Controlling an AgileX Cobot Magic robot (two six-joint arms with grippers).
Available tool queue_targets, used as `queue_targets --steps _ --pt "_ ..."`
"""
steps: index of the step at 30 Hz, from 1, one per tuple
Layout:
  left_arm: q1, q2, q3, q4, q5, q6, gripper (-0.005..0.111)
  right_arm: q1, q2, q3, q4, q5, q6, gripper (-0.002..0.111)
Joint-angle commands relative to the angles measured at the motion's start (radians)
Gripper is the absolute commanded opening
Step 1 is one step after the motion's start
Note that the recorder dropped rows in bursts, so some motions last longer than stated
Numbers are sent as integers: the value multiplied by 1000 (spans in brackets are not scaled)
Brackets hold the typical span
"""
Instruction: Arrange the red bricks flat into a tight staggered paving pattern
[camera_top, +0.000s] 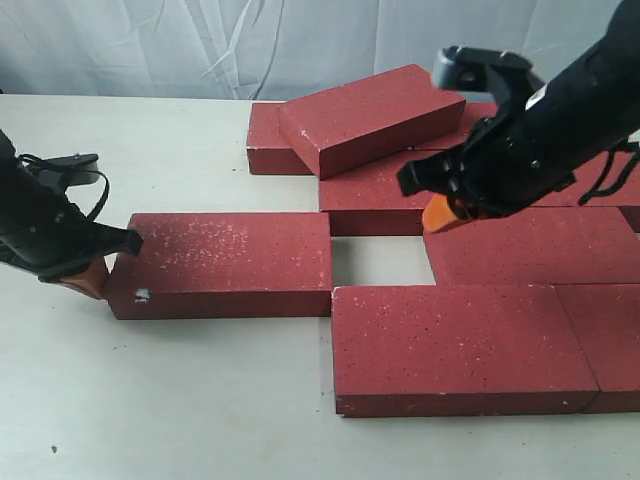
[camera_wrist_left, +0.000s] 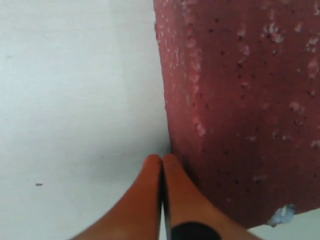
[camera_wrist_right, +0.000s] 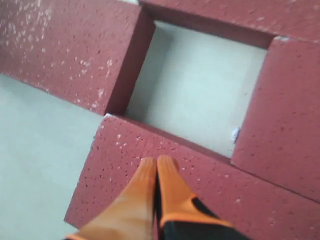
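Several red bricks lie flat in rows, with a small square gap of bare table among them. One brick lies askew on top of the back row. The left middle brick sticks out to the left. My left gripper is shut and empty, and its orange fingertips rest against that brick's left end. My right gripper is also shut and empty. Its fingertips are over the top face of a brick that borders the gap.
The pale table runs to the left and front of the bricks. A white wrinkled backdrop closes the far side. Two bricks form the front row, reaching the right edge of the view.
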Motion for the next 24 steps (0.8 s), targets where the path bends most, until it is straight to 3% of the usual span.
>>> queue_targets --steps 1,6,24 --pt "6 0 2 -20 -10 3 0 72 64 -4 -17 20 -14 -1" --pt "6 0 2 -23 -46 3 0 141 145 -4 -58 40 -14 -1" --pt "6 0 2 -36 -105 10 0 142 278 -4 -104 192 -14 -1"
